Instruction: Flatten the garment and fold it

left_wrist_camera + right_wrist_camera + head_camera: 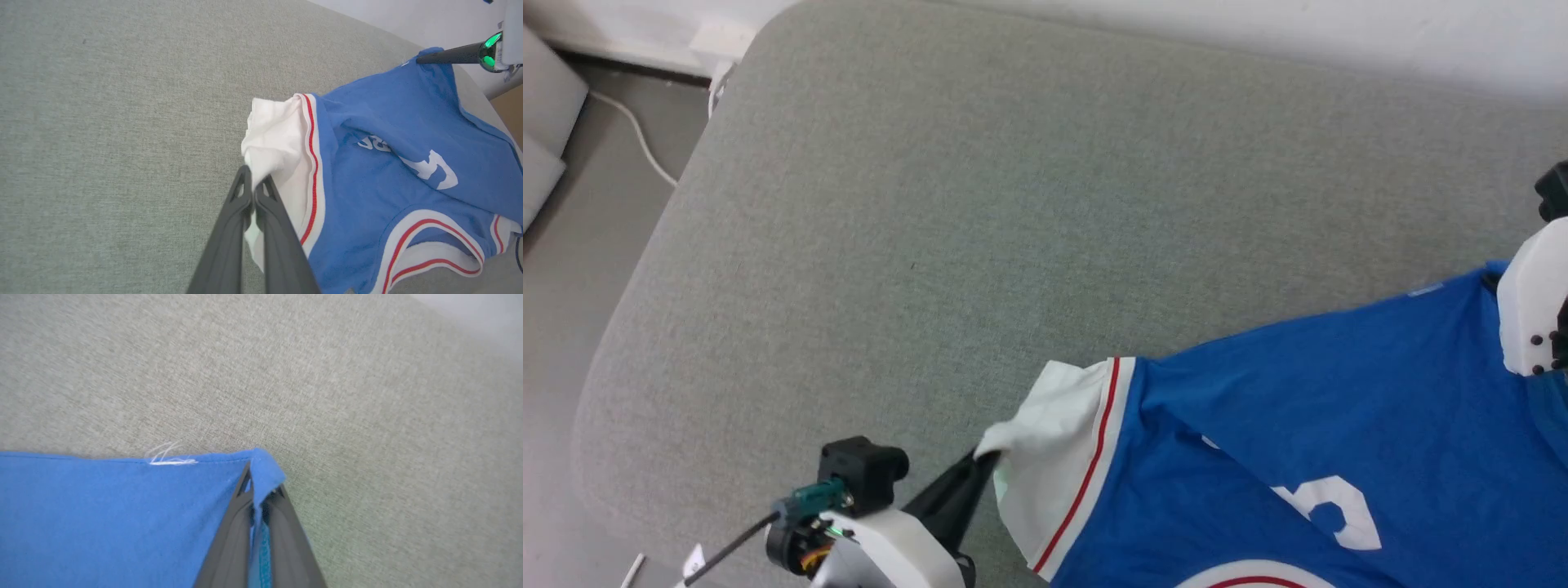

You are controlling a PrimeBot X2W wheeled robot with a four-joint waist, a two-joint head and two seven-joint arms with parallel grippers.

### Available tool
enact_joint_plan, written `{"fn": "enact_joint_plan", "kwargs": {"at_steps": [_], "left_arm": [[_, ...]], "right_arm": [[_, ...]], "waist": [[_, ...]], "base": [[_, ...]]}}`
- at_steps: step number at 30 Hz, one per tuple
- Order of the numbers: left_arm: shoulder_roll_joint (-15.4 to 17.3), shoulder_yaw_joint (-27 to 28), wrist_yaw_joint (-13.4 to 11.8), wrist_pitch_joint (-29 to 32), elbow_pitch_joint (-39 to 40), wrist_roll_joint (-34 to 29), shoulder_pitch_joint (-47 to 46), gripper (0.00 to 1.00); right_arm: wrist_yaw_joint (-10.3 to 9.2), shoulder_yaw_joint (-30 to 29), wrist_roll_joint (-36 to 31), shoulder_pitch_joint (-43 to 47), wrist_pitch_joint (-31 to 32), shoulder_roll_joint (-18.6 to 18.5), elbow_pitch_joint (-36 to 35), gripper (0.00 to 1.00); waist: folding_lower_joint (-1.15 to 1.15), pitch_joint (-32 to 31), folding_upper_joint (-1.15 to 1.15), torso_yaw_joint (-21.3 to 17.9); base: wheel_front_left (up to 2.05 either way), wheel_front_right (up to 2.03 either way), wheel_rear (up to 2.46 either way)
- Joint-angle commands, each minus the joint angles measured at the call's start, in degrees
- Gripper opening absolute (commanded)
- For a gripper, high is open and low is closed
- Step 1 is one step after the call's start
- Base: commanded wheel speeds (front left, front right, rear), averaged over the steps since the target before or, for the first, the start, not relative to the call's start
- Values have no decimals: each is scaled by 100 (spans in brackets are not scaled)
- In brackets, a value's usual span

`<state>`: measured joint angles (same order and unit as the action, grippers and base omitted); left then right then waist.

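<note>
Left gripper (253,181): fingers pressing together, pinching the white sleeve of the garment (388,134).
Right gripper (259,488): fingers pressing together, squeezing a blue corner.
Left arm: reaching in by the cushion (931,204) front edge.
Right wrist (1531,302): sitting over the cushion's right side.

The jersey shirt (1339,384) is royal blue. Its short sleeve (1058,408) is white, and it is edged with one thin red stripe between two white bands. The lettering (433,167) on the blue is white. The curved trim (433,245) is white with two red lines. The upholstered cushion (1013,204) is plain pale grey-green with a fine woven texture. The left gripper (255,179) and the right gripper (261,486) have dark grey fingers. A small light (490,45) glows green. The wall (1258,33) and the cable (637,135) are white, and the floor (564,269) is grey.
</note>
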<state>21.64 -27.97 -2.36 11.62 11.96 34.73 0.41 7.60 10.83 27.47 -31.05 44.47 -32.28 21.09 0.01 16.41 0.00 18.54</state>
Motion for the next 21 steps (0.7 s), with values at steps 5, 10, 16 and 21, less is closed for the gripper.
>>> {"fn": "enact_joint_plan", "kwargs": {"at_steps": [5,10,16,21], "left_arm": [[107,301,-150,-179,159,-32,-165,0],[321,655,-240,-434,347,-159,-295,0],[559,1086,-375,-648,861,-300,-494,0],[850,1537,-511,-746,1428,-451,-676,0]], "right_arm": [[-11,117,243,-69,-557,-158,-458,0],[-11,276,550,-12,-847,-339,-1106,0],[-11,177,768,74,-1236,-479,-2000,0],[-11,-45,874,83,-1397,-510,-2711,0]], "waist": [[-1,-633,0,-476],[-1,-1053,0,-806],[-1,-1468,0,-1179],[-1,-1726,0,-1439]], "base": [[0,0,0],[0,0,0],[0,0,0],[0,0,0]]}}
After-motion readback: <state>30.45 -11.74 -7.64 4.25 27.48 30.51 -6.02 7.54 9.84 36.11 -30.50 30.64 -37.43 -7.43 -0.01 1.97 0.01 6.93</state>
